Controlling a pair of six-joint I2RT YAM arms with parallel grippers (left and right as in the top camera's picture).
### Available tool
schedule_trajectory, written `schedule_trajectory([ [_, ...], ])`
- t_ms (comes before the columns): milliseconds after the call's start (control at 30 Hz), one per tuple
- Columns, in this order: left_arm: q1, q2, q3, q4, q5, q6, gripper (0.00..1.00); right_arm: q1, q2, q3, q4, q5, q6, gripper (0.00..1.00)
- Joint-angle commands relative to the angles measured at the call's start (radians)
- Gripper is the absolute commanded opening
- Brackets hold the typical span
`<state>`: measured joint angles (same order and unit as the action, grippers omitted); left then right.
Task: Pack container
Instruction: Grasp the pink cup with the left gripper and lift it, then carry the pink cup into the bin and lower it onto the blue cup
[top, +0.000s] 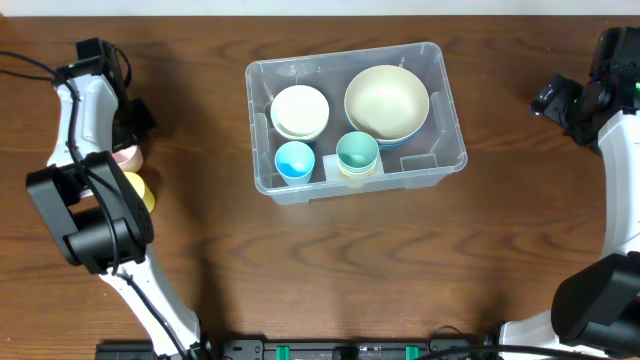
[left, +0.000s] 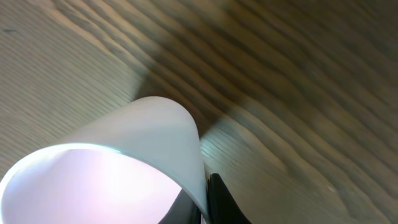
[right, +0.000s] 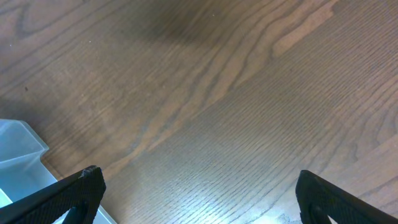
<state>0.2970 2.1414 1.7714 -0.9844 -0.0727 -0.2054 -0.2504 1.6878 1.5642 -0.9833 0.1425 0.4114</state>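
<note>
The clear plastic container (top: 445, 95) sits mid-table; its corner shows in the right wrist view (right: 18, 155). It holds a large cream bowl (top: 387, 100), a stack of small cream bowls (top: 299, 110), a blue cup (top: 295, 160) and a teal cup (top: 357, 152). My left gripper (top: 132, 135) is at the far left, shut on the wall of a pale pink cup (top: 128, 156). In the left wrist view the fingers (left: 205, 202) pinch the cup's rim (left: 137, 143). My right gripper (top: 556, 100) is open and empty at the far right, over bare wood (right: 199, 186).
A yellow cup (top: 142, 190) stands just in front of the pink cup, partly under the left arm. The table is dark brown wood.
</note>
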Motion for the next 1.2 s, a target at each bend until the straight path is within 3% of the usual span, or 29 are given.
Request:
schedule_trajectory([
  [0,-0.045,-0.134,-0.002,-0.009,0.016,0.002,0.06,-0.005,0.0,0.003,-0.001,0.004,0.014,0.99],
  [200,-0.177,-0.333,-0.002,-0.032,0.08,0.002,0.06,-0.005,0.0,0.003,-0.001,0.004,0.014,0.99],
  [333,-0.334,-0.442,-0.002,-0.071,0.092,0.01,0.06,-0.005,0.0,0.003,-0.001,0.004,0.014,0.99],
  [633,-0.682,-0.461,-0.002,-0.197,0.08,0.1,0.06,-0.005,0.0,0.003,-0.001,0.004,0.014,0.99],
  [1167,-0.832,-0.416,-0.087,-0.248,0.084,0.096,0.06,-0.005,0.0,0.003,-0.001,0.004,0.014,0.99],
])
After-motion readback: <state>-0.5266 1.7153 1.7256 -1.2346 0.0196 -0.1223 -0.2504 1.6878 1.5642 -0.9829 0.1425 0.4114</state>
